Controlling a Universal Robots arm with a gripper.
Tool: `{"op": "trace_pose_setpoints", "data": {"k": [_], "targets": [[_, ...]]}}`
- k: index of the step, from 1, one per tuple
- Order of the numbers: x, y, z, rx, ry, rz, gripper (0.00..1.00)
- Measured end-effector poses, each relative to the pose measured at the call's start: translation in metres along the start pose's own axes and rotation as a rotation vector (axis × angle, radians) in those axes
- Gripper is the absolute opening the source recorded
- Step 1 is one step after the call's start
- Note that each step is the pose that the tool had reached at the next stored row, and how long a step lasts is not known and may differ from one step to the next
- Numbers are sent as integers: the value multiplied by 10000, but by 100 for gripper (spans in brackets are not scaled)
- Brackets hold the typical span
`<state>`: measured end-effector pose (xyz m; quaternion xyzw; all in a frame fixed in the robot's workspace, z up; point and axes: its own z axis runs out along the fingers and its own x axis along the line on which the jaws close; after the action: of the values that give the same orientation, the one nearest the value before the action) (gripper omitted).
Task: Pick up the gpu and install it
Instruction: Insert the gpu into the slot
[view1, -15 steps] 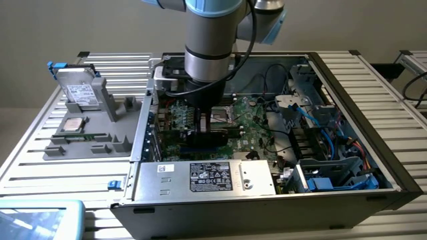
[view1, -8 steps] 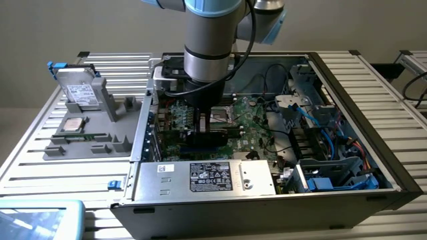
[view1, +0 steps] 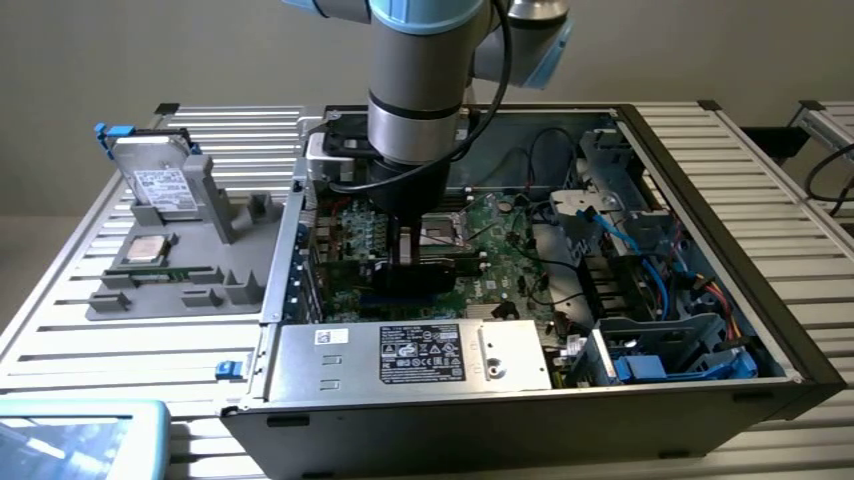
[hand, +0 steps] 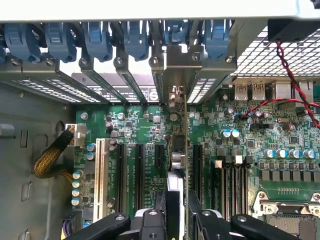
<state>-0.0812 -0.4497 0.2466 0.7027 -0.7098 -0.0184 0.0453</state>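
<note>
The gpu (hand: 176, 160) stands on edge over the green motherboard (hand: 140, 125), between two black expansion slots (hand: 121, 170). Its metal bracket (hand: 182, 65) reaches the rear slot openings under the blue retention clips (hand: 95, 37). My gripper (hand: 177, 205) is shut on the card's upper edge, one finger (hand: 156, 220) on each side. In the exterior view the gripper (view1: 416, 255) is down inside the open computer case (view1: 747, 300), and the gpu (view1: 434, 272) shows as a dark strip below it. I cannot tell whether the card is seated in a slot.
A grey fixture tray (view1: 174, 290) at the exterior view's left holds a silver hard drive (view1: 160, 180). Inside the case are the power supply (view1: 414, 355), a drive cage (view1: 667, 350) with blue cables, a red-black wire (hand: 285, 65), a braided cable (hand: 50, 155) and the CPU socket (hand: 290, 215).
</note>
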Motion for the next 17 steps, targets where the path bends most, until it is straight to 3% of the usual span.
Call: {"op": "trace_pose_setpoints", "data": {"k": [17], "targets": [[3,16,5,-2,0,25,28]]}}
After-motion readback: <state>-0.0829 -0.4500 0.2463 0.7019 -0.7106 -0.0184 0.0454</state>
